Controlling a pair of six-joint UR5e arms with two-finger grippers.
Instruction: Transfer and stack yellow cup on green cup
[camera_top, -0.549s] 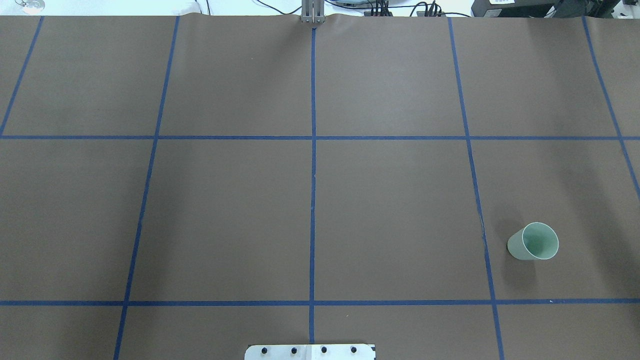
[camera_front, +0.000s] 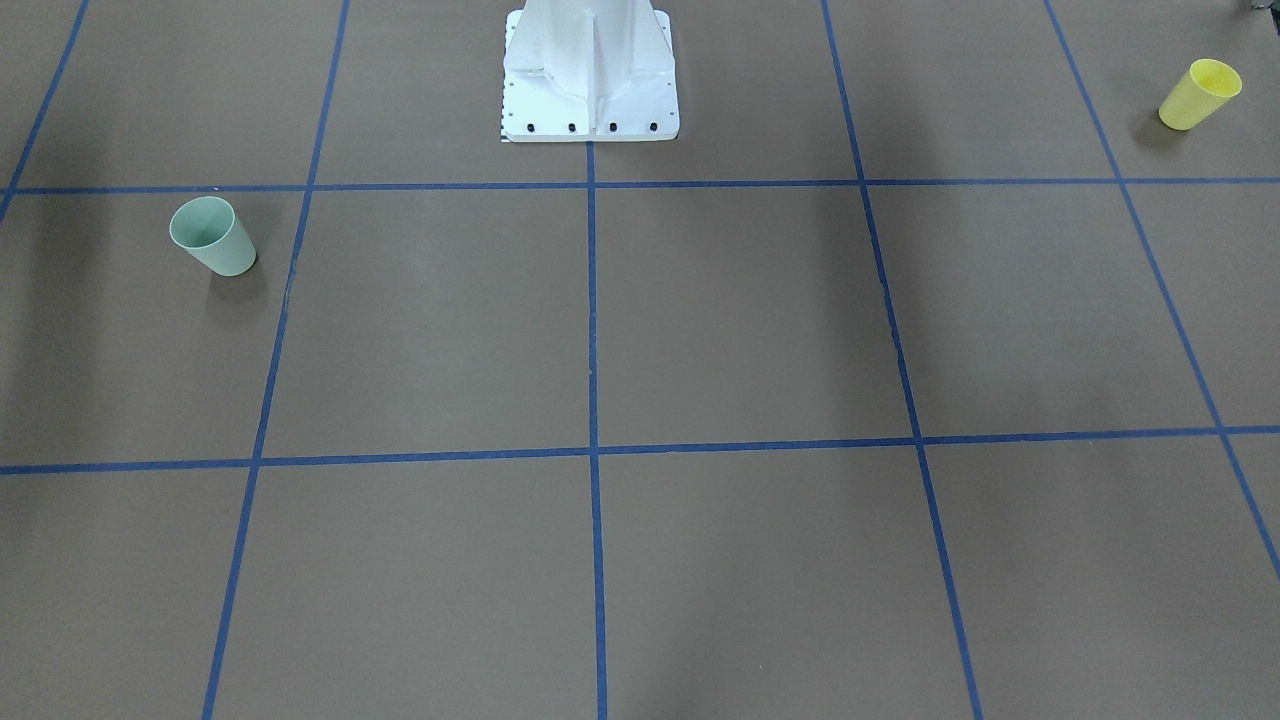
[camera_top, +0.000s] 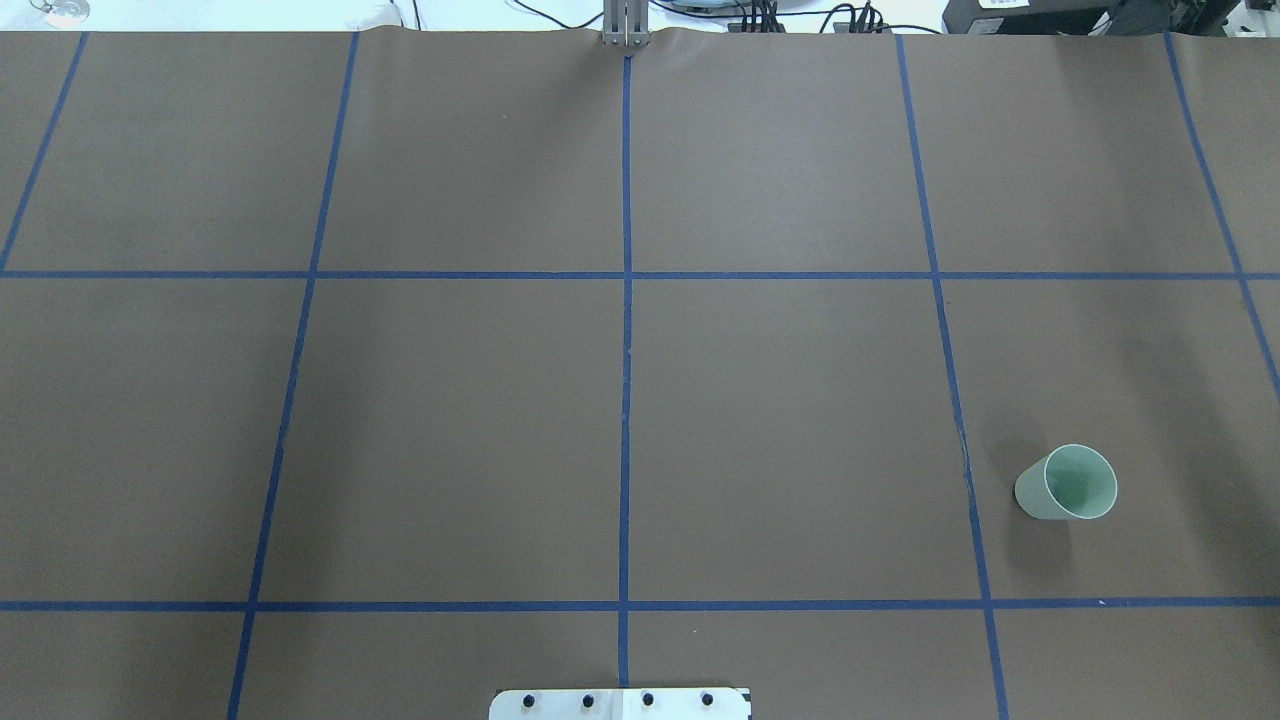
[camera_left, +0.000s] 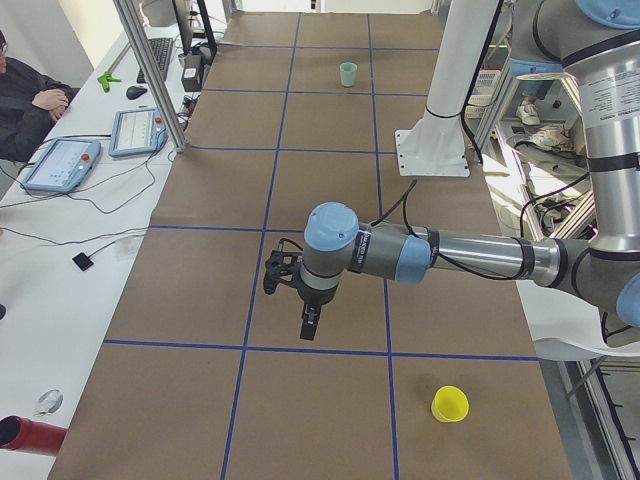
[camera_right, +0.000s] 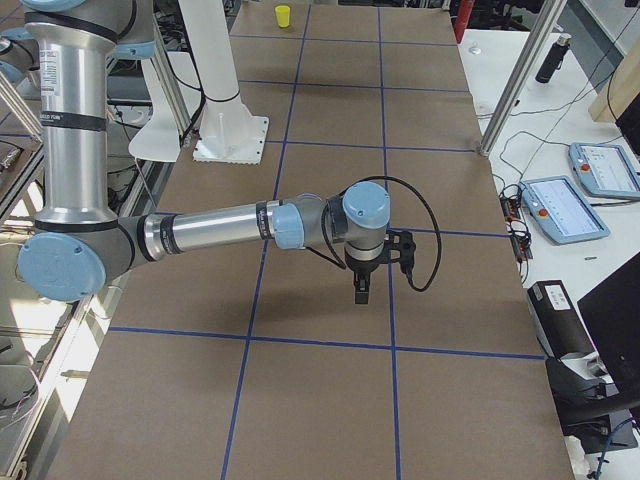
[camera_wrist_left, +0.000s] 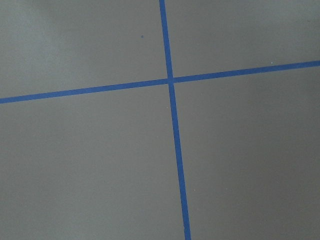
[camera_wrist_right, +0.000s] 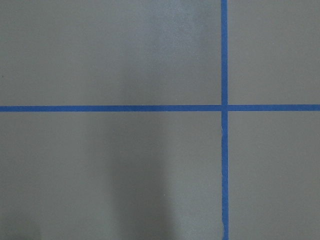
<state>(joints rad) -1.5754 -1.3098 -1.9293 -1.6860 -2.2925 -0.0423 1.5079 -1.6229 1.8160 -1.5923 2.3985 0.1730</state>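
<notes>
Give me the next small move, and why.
Probably swing the left end effector toward the small bright yellow plastic cup: it stands alone, ungrasped, at the robot's left end of the table, far from the pale green plastic cup.

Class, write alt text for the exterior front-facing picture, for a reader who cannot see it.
A pale green cup stands upright near the left edge of a brown table, and a yellow cup stands upright near the top right corner, far from it. Blue tape lines divide the table into squares, and a white stand sits at top centre.
</notes>
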